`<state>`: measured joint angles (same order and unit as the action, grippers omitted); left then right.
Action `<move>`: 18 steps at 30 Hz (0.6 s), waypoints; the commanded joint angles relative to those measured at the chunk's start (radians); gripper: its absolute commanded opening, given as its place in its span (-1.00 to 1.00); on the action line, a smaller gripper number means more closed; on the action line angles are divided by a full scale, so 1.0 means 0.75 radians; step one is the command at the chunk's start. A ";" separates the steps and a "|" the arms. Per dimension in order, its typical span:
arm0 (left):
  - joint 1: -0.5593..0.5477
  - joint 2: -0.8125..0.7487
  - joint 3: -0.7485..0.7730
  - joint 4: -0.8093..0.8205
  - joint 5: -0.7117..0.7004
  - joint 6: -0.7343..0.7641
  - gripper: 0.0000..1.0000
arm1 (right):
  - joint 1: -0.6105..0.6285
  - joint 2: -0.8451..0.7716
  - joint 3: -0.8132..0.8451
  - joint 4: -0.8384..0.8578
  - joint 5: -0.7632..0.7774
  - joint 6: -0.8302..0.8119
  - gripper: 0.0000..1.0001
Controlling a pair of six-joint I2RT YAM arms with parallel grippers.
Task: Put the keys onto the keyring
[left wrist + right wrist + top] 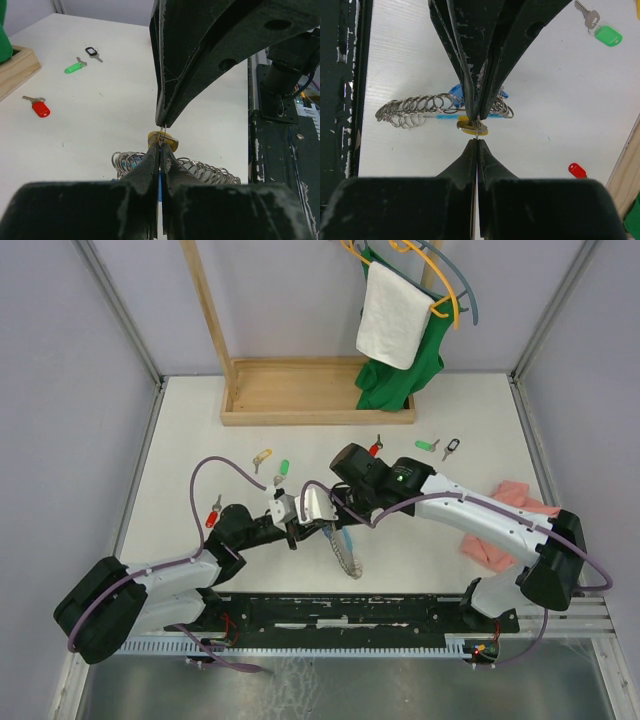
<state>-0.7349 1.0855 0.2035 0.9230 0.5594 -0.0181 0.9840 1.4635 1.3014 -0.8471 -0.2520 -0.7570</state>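
Mostly the keyring (415, 107) is grey coil (part blue tube).

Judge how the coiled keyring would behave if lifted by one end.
The keyring would probably sag and swing: its grey part is a loose chain of thin wire loops, not a rigid hoop. Pushed, it likely swings rather than rolls, since it hangs in the air.

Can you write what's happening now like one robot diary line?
left gripper: shut | right gripper: shut, tip to tip with left | yellow-tagged key: at the tips | keyring: right beside them | green-tagged key: loose on table
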 commanded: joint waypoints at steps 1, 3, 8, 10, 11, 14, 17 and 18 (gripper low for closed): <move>-0.012 -0.023 0.063 0.156 0.015 0.008 -0.95 | 0.066 0.101 0.066 -0.077 0.158 -0.021 -0.99; -0.012 -0.023 0.052 0.180 0.007 -0.001 -0.95 | 0.070 0.107 0.076 -0.073 0.156 -0.017 -0.99; -0.011 -0.018 -0.003 0.286 -0.070 -0.033 -0.95 | 0.066 0.013 -0.051 0.076 0.073 0.010 -0.99; -0.012 -0.008 -0.009 0.306 -0.078 -0.047 -0.95 | 0.068 0.001 -0.080 0.096 0.065 0.010 -0.98; -0.011 -0.003 -0.011 0.322 -0.078 -0.057 -0.95 | 0.068 0.002 -0.088 0.106 0.052 0.011 -0.95; -0.011 0.023 -0.024 0.412 -0.073 -0.114 -0.95 | 0.061 -0.011 -0.138 0.201 -0.040 0.014 -0.90; -0.012 0.050 -0.034 0.489 -0.067 -0.151 -0.95 | 0.027 -0.076 -0.227 0.373 -0.164 0.056 -0.88; -0.012 0.055 -0.036 0.499 -0.067 -0.157 -0.95 | 0.008 -0.096 -0.256 0.415 -0.202 0.068 -0.87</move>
<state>-0.7330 1.1194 0.1539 1.0603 0.5240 -0.0582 1.0042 1.4364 1.1793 -0.6971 -0.2707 -0.7353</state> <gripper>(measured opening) 0.043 0.061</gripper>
